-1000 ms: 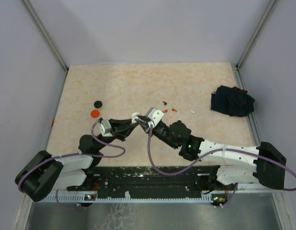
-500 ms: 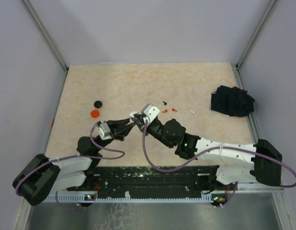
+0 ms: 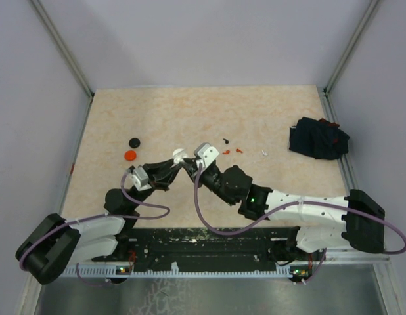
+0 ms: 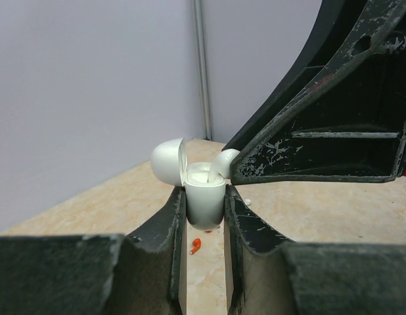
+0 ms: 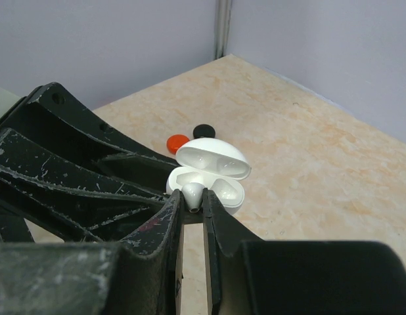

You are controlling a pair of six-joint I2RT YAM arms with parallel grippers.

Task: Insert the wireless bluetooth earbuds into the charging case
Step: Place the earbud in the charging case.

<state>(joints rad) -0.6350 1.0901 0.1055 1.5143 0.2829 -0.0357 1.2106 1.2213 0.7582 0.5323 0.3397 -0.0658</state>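
Observation:
A white charging case (image 4: pixel 205 197) stands upright with its lid (image 4: pixel 167 161) swung open, and my left gripper (image 4: pixel 204 209) is shut on its body. My right gripper (image 5: pixel 193 201) is shut on a white earbud (image 5: pixel 194 192), whose tip sits at the near socket of the case (image 5: pixel 223 190). In the top view both grippers meet at the case (image 3: pixel 179 155) left of the table's middle. Loose earbuds lie behind them: a black one (image 3: pixel 225 140), red-orange ones (image 3: pixel 237 151) and a white one (image 3: pixel 264 153). Both red-orange earbuds lie on the table to the right of the case.
A black disc (image 3: pixel 133 142) and a red disc (image 3: pixel 129 155) lie to the left of the grippers. A dark navy cloth bundle (image 3: pixel 318 138) sits at the right edge. Grey walls and metal rails border the beige table (image 3: pixel 190 111).
Both grippers have shifted slightly left and away together. The right gripper has brought the white earbud up to the open case.

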